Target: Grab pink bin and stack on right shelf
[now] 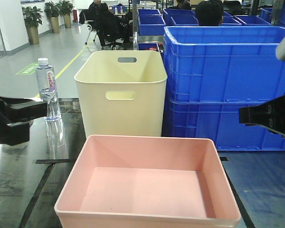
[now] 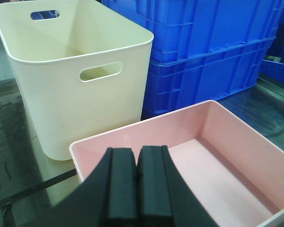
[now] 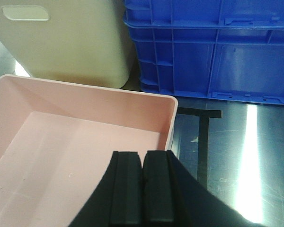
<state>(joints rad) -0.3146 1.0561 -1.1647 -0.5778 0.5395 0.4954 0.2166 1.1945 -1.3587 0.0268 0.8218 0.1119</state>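
Pink bin point(image 2: 236, 165) lies just beyond and below both arms' fingers, left point(image 2: 122, 184) and right point(image 3: 156, 187), each pair pressed together, gripping nothing.

Left tool point(image 2: 137, 182): pads pressed together, bottom centre of frame, above the pink bin's point(image 2: 236, 156) near-left rim. Cream bin point(image 2: 80, 90) at upper left. Stacked blue crates point(image 2: 213, 47) at upper right. All stand on the counter point(image 2: 14, 142).

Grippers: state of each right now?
Left gripper: closed, holding nothing, above the pink bin.
Right gripper: closed, holding nothing, also over the bin.
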